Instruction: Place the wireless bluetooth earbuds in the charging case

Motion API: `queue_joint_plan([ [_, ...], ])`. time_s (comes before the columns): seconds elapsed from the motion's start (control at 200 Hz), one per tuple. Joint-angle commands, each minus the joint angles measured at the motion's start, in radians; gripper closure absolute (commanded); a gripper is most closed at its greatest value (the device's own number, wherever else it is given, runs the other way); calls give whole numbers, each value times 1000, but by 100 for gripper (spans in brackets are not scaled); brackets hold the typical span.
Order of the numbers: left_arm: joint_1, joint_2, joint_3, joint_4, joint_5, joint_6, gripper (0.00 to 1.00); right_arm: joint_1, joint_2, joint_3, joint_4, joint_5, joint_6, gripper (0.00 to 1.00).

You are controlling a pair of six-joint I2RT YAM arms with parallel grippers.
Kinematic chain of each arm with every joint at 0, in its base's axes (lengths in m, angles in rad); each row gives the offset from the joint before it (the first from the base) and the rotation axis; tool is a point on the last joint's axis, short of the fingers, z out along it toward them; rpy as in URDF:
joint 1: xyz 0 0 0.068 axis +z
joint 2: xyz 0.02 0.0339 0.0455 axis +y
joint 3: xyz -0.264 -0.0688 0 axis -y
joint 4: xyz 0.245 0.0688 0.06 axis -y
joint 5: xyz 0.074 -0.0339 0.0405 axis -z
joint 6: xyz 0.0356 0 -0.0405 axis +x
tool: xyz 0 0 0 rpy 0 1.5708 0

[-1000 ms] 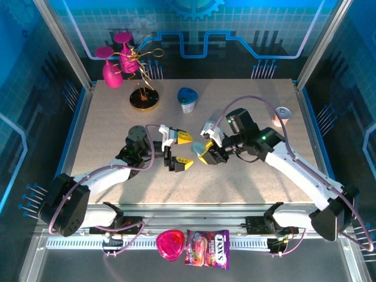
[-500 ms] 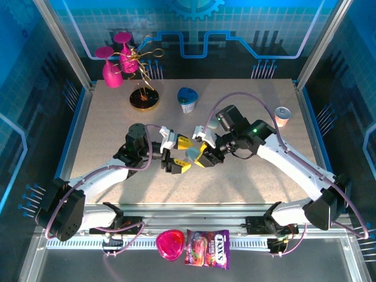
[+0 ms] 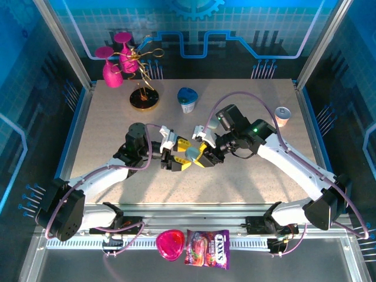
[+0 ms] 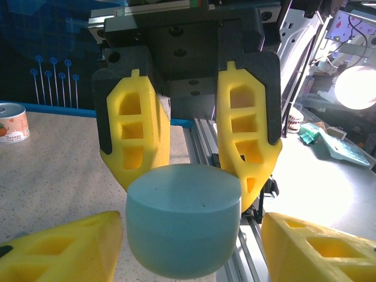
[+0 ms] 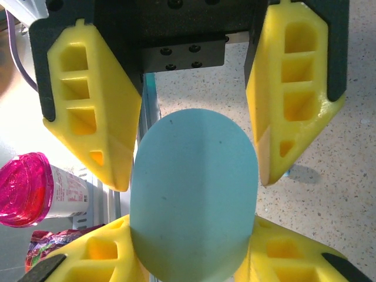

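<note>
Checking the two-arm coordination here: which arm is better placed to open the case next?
Left, probably. The right gripper clamps the pale-blue case, serving as holder; the left gripper stands open around its free end, not visibly touching.

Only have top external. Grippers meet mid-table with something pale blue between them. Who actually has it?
Observer: Right gripper has the charging case. The right wrist view shows its fingers pressed on both sides.
Operator: Left clamped too?
Observer: Not yet. Left gripper straddles the case, and the left wrist view shows a gap at one finger.
Operator: Lid open?
Observer: Looks closed. Both wrist views show a smooth shell with no opening.
</note>
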Motion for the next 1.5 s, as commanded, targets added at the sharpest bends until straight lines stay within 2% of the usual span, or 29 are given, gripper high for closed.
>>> queue_joint_plan([
  [0.0,-4,11,30,14,36,-5,40,10,2,29,4,-25,-12,72],
  [0.25,-5,21,34,18,41,-16,51,16,3,25,15,-22,-8,72],
  [0.46,-6,23,36,15,42,-15,52,18,6,23,27,-7,-7,72],
  [0.6,-5,25,35,13,43,-14,60,17,8,23,33,4,-5,71],
  [0.69,-5,24,34,14,41,-12,63,18,0,17,42,20,-2,63],
  [0.775,-6,26,33,23,33,-13,65,12,-13,5,59,31,6,60],
  [0.84,-5,26,32,35,30,-22,67,6,-29,-10,82,44,21,49],
  [0.916,-5,23,26,61,28,-39,67,-7,-53,-33,116,50,41,43],
  [1.491,-4,25,23,70,37,-39,68,-95,-141,-109,228,51,127,42],
])
